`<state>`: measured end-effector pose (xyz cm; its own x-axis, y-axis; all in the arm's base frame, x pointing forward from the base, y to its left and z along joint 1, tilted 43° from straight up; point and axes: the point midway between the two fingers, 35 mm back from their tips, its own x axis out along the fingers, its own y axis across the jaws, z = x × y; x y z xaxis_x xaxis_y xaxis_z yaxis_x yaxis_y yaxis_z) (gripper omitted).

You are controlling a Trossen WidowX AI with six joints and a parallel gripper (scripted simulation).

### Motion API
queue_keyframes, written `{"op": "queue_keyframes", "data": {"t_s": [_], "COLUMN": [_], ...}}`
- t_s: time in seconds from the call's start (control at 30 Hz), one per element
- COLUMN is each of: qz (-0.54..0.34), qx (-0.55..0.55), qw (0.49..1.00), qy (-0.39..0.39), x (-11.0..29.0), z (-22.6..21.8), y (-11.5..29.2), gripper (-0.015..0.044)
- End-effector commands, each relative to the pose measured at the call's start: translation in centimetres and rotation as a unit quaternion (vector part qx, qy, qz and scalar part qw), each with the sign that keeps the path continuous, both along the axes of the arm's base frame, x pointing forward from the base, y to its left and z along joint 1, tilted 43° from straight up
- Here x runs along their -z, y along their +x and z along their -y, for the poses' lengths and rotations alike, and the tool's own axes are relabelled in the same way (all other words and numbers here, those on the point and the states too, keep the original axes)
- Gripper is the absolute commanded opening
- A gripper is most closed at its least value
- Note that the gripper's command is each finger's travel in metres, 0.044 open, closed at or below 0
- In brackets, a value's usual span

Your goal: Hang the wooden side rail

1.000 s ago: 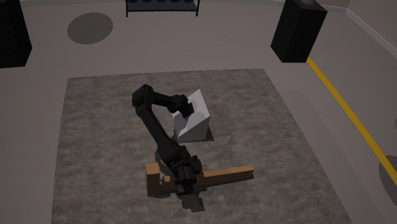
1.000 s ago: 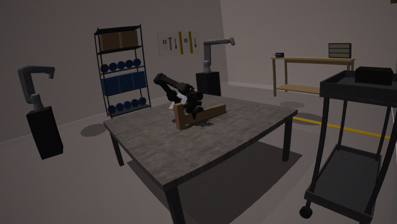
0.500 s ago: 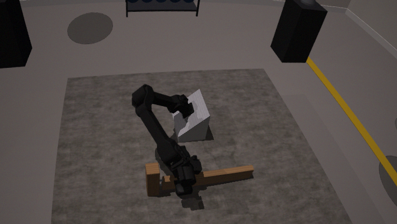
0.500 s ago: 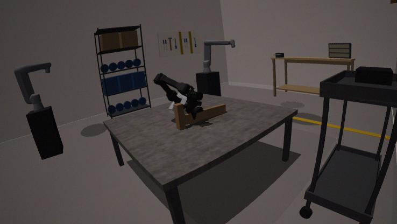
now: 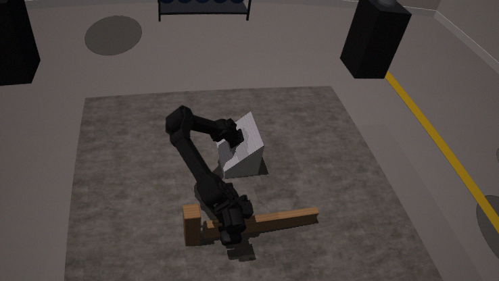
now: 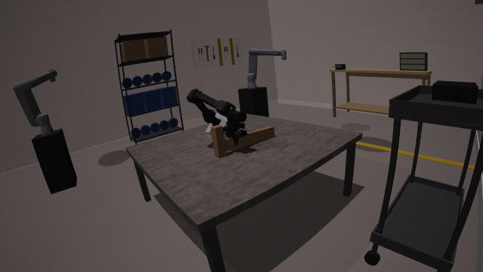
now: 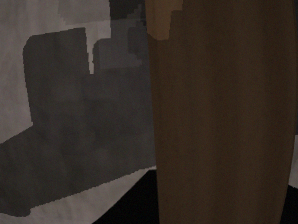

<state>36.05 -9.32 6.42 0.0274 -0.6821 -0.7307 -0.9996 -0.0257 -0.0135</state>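
Top view: black gripper (image 5: pixel 228 230) pinches the long wooden side rail (image 5: pixel 279 217) beside the upright wooden headboard post (image 5: pixel 191 225); releasing with unseated hooks could drop it.

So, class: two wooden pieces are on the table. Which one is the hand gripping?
The long side rail, which lies nearly flat and runs rightward from the hand. The short headboard post stands upright at its end, ungripped.
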Motion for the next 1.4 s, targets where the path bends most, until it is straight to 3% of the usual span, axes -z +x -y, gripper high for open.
{"op": "queue_keyframes", "data": {"t_s": [0.0,1.37], "qz": [0.007,0.007], "qx": [-0.005,-0.005], "qw": [1.0,1.0], "qy": [-0.001,-0.001], "x": [-0.65,-0.95], "z": [-0.18,0.14], "y": [0.29,0.28], "gripper": [0.0,0.0]}}
